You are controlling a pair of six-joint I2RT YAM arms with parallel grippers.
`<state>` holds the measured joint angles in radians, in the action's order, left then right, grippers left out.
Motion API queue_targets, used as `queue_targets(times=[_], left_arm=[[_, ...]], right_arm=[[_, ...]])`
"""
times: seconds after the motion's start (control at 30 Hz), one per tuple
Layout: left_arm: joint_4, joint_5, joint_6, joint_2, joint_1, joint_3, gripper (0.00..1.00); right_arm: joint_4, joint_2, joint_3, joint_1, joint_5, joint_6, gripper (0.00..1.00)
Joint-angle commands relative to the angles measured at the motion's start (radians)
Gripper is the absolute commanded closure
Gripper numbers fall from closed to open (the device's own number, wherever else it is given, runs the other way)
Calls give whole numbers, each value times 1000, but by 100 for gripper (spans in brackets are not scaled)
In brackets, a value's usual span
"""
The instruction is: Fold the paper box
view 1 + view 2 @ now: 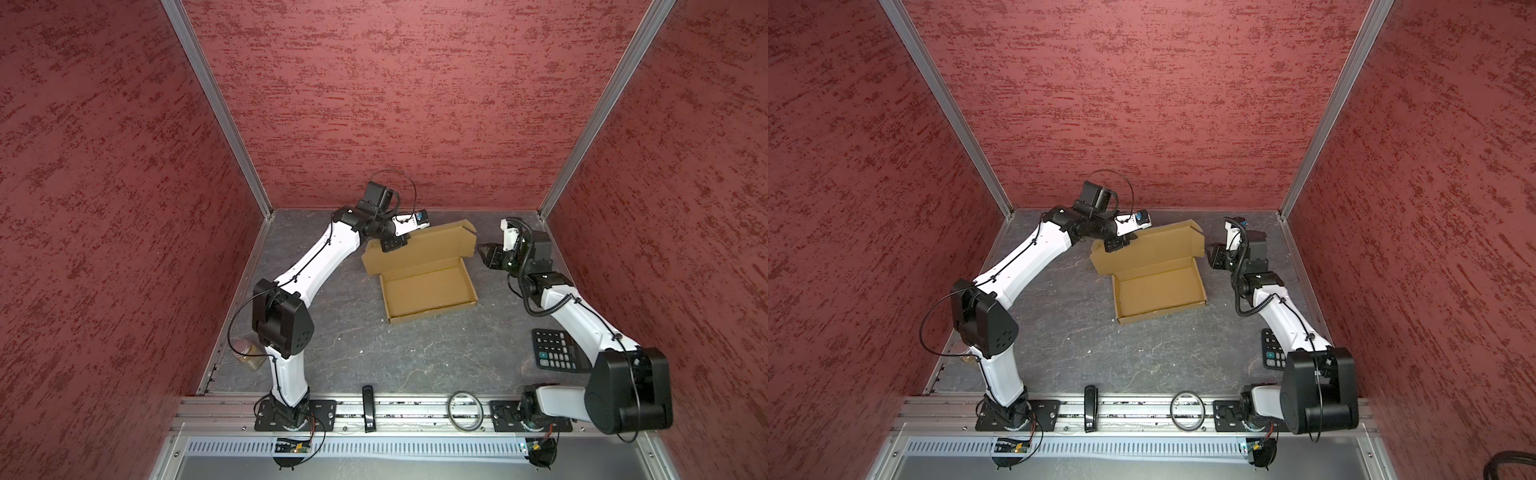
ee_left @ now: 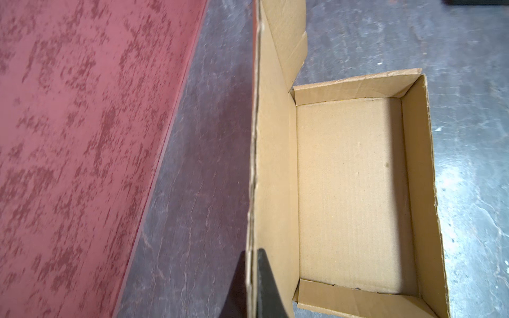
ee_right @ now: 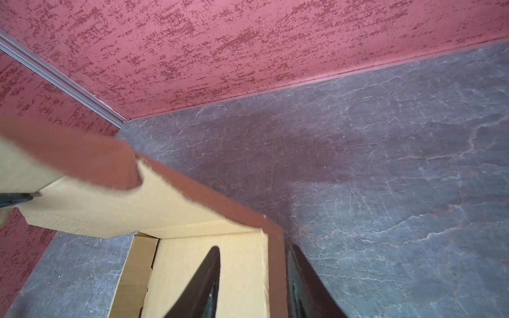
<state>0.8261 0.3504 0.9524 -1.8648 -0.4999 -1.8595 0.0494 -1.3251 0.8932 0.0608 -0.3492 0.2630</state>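
The paper box sits on the table as an open tray, lid upright. The left gripper is clamped on the lid's top edge; the right gripper stands apart, straddling the lid's end w/o squeezing. Risk: closing w/ a one-sided hold could twist the lid, so flaps miss the tray walls & crumple.
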Motion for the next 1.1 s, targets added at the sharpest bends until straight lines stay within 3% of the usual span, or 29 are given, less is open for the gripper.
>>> queue_targets(times=[0.0, 0.23, 0.47, 0.6, 0.9, 1.07], left_arm=[[54, 80, 78, -22, -12, -50, 100], [99, 52, 104, -49, -46, -65, 100], [23, 33, 63, -38, -56, -18, 76], [-36, 18, 30, -22, -66, -2, 57], [-215, -66, -232, 95, -83, 47, 39], [-278, -259, -407, 258, -136, 165, 33]], right_arm=[[-20, 16, 2, -9, 32, 13, 57], [-40, 30, -17, -12, 61, 32, 55], [-44, 50, -26, -17, 70, 38, 54], [-34, 71, -25, -19, 76, 32, 53], [39, 101, -1, -18, 64, -42, 49], [63, 88, 5, -18, 80, -79, 48]])
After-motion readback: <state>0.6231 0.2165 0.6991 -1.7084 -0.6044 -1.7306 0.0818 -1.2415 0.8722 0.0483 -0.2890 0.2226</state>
